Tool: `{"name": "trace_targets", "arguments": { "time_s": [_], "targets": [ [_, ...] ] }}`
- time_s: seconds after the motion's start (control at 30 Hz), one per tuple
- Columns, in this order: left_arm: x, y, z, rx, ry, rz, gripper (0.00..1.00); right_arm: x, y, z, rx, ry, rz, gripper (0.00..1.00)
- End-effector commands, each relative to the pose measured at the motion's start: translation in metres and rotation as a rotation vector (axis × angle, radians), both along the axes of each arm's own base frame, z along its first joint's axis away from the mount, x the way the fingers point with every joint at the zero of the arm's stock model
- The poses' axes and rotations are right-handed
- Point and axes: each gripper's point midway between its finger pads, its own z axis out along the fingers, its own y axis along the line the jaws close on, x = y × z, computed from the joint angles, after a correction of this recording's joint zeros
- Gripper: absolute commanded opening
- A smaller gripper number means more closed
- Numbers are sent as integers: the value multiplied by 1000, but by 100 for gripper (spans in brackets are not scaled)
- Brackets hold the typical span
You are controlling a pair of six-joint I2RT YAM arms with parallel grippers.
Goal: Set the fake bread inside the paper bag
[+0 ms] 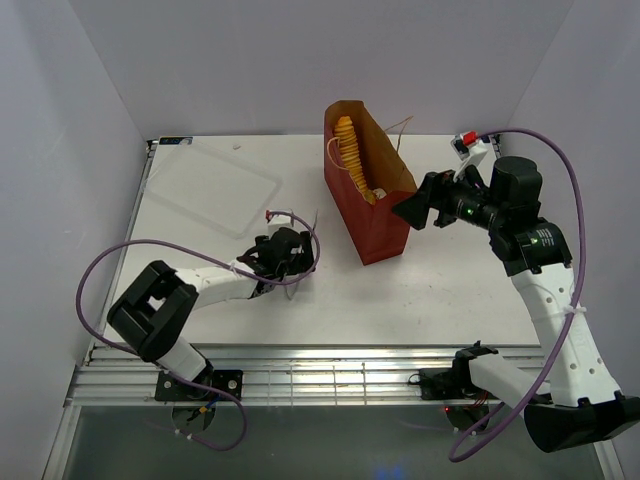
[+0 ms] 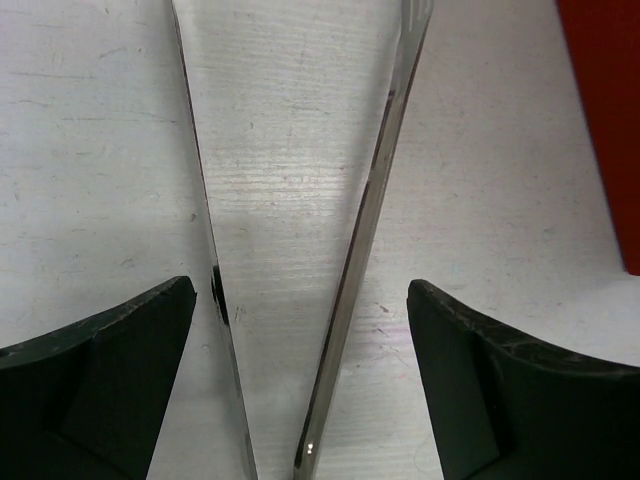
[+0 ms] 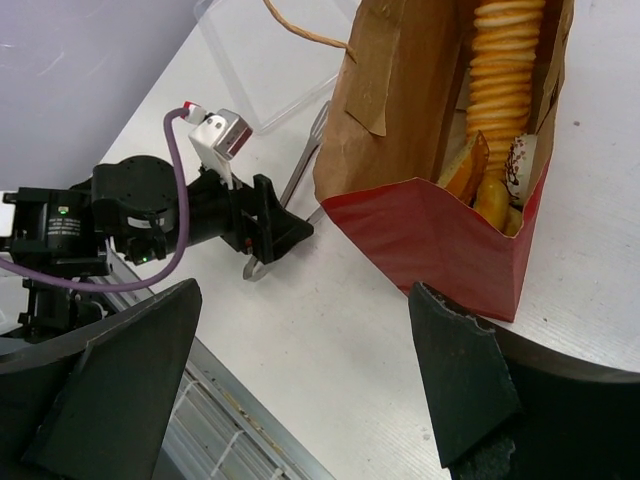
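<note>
Paper bag: from above I see the paper bag (image 1: pixel 378 225) standing mouth-up on the table (image 1: pixel 450 290), at about 1 o'clock from the table's middle.
Fake bread: I count the fake bread (image 3: pixel 492 190) inside the bag. The long ridged loaf (image 1: pixel 347 148) leans against the far wall, with smaller pieces bunched at the bottom; one of these is pale and speckled. I can't make out each piece.
Right gripper: on my wrist feed the right gripper (image 3: pixel 300 300) has its fingers spread wide with nothing between them. It hangs at 3 o'clock of the bag, just beside its wall, aimed at it.
Left gripper: the left gripper (image 2: pixel 300 300) is low over the table at 8 o'clock of the bag, fingers (image 2: pixel 110 350) spread apart.
Tongs: the two metal arms of the tongs (image 2: pixel 365 240) lie between those fingers. I can't tell if they touch.
Clear tray: a clear tray (image 1: pixel 213 190) lies at 10 o'clock, apart from both arms.
</note>
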Motion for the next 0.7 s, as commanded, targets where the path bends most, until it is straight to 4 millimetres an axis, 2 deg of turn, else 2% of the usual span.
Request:
{"name": "trace_targets", "arguments": {
  "time_s": [0.0, 0.07, 0.1, 0.2, 0.23, 0.3, 0.33, 0.47, 0.63, 0.67],
  "targets": [
    [3, -8, 40, -94, -70, 0, 98, 2, 0, -5, -12, -13, 1, 90],
    [1, -10, 52, -124, -80, -5, 98, 3, -1, -11, -21, -3, -7, 90],
    [1, -11, 67, -155, -105, -9, 98, 4, -3, -17, -32, 6, -20, 90],
    [-1, -13, 90, -222, -131, -15, 98, 5, -8, -26, -52, 20, -48, 90],
    [-3, -13, 107, -263, -155, -24, 98, 5, -10, -27, -57, 20, -56, 90],
    [-6, -13, 123, -315, -173, -30, 98, 5, -14, -31, -69, 24, -79, 90],
    [-6, -9, 139, -351, -200, -29, 98, 4, -15, -36, -76, 37, -86, 90],
    [-14, -8, 174, -468, -236, -66, 98, -2, -20, -44, -82, 49, -108, 90],
    [-27, -5, 203, -614, -241, -115, 98, -8, -28, -62, -86, 71, -158, 90],
    [-31, -5, 202, -640, -227, -130, 98, -10, -29, -73, -90, 91, -164, 90]
  ]
}}
